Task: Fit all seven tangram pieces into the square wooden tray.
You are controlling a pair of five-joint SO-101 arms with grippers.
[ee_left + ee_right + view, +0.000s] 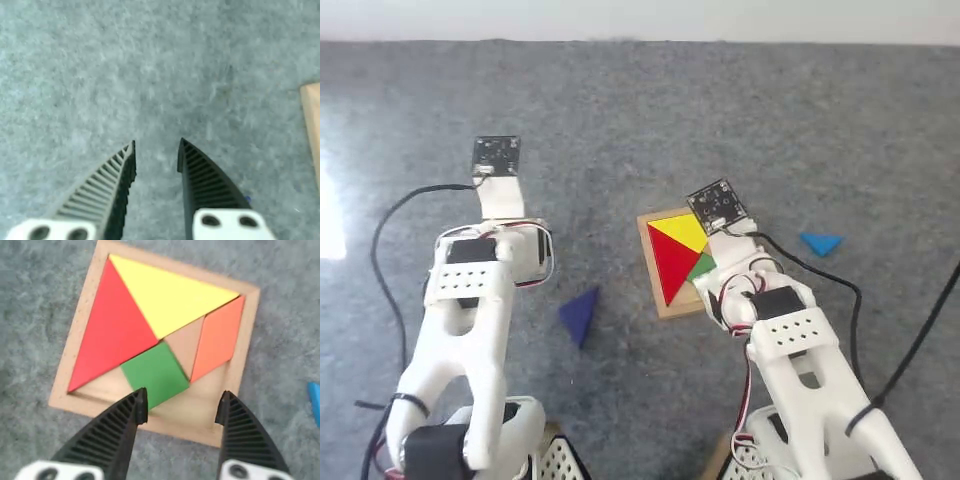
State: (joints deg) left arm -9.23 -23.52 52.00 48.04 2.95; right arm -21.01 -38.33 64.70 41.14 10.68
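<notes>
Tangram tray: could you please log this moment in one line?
tray: red, yellow, green, orange in | dark blue triangle, light blue triangle loose | left gripper open | right gripper open above tray

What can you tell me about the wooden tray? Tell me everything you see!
The tray is a square of pale wood with a raised rim, lying flat on the grey table. Inside sit a red triangle, a yellow triangle, a green square and an orange slanted piece, packed together. Bare wood shows in the remaining gaps. The right gripper, open, hangs above one edge.
</notes>
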